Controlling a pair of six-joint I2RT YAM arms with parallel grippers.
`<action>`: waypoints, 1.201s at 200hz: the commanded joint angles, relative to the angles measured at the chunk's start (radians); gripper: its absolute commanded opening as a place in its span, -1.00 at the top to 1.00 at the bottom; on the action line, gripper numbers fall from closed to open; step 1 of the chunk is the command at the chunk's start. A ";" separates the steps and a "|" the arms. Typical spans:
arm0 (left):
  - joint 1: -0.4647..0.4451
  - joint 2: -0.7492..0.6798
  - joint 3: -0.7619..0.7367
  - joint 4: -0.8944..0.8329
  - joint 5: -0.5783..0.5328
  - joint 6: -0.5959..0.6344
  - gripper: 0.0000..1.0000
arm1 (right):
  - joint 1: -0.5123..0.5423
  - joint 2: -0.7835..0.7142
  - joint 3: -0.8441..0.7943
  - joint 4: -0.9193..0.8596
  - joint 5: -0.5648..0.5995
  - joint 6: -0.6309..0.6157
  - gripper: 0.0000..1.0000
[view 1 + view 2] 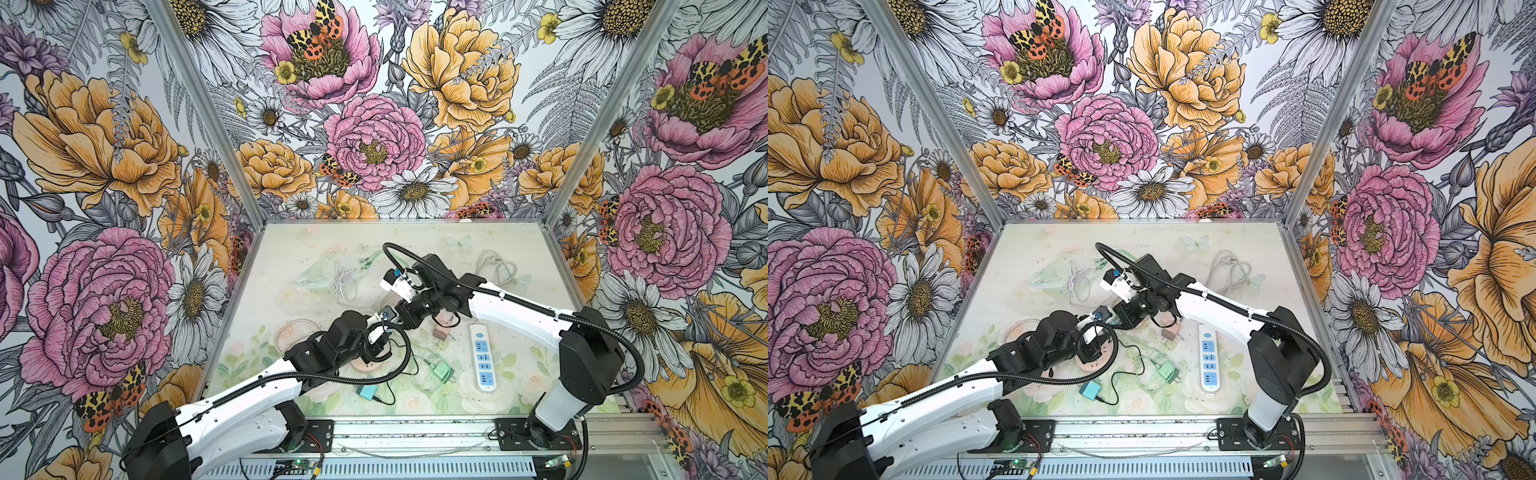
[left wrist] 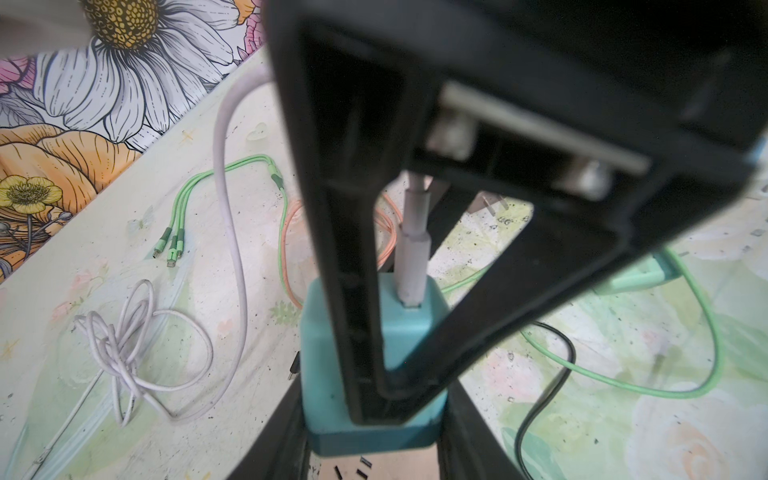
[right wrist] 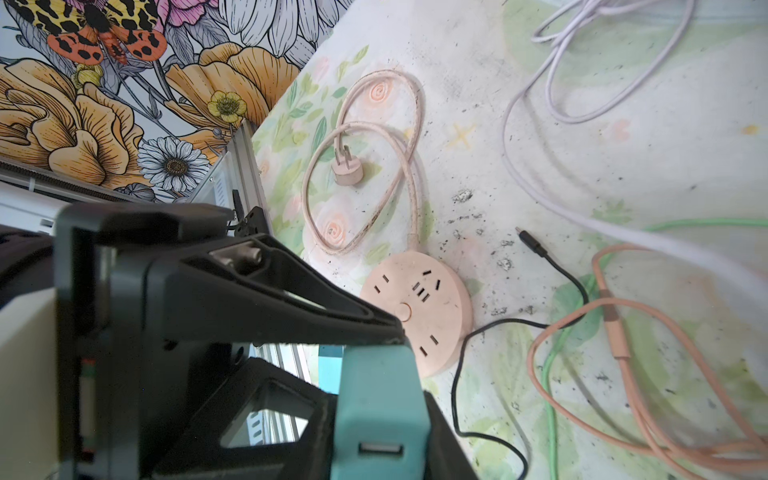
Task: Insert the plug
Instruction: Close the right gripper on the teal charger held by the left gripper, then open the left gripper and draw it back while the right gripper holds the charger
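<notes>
In both top views the two arms are seen tip to tip over the middle of the table (image 1: 286, 249). The teal USB charger (image 2: 401, 340) is clamped in the part-closed left gripper (image 2: 376, 415). The lilac USB plug (image 2: 411, 253) is seen standing in the charger's port. The right gripper (image 1: 397, 319) is set against the charger, with one finger (image 2: 353, 291) laid across it; whether anything is gripped cannot be told. Further right, a white power strip (image 1: 484, 359) is laid flat, well apart.
</notes>
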 commanded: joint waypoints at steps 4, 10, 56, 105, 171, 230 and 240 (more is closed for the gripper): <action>-0.001 -0.016 0.027 0.022 -0.040 0.005 0.64 | 0.002 0.023 0.021 -0.067 0.016 -0.096 0.85; 0.002 -0.022 0.026 0.023 -0.043 0.007 0.64 | 0.002 0.024 0.022 -0.080 0.016 -0.105 0.87; 0.001 -0.009 0.048 0.029 -0.045 0.027 0.64 | 0.005 0.037 0.026 -0.178 0.046 -0.148 0.90; 0.001 0.002 0.056 0.033 -0.058 0.036 0.66 | 0.005 0.030 0.015 -0.201 0.051 -0.160 0.80; 0.001 -0.005 0.047 0.060 -0.160 0.010 0.50 | 0.008 0.025 0.018 -0.202 0.094 -0.171 1.00; 0.001 -0.036 0.002 0.115 -0.160 -0.052 -0.18 | 0.006 0.009 0.074 -0.202 0.207 -0.188 1.00; 0.002 -0.052 -0.012 0.128 -0.154 -0.063 -0.23 | 0.005 0.009 0.089 -0.202 0.216 -0.188 1.00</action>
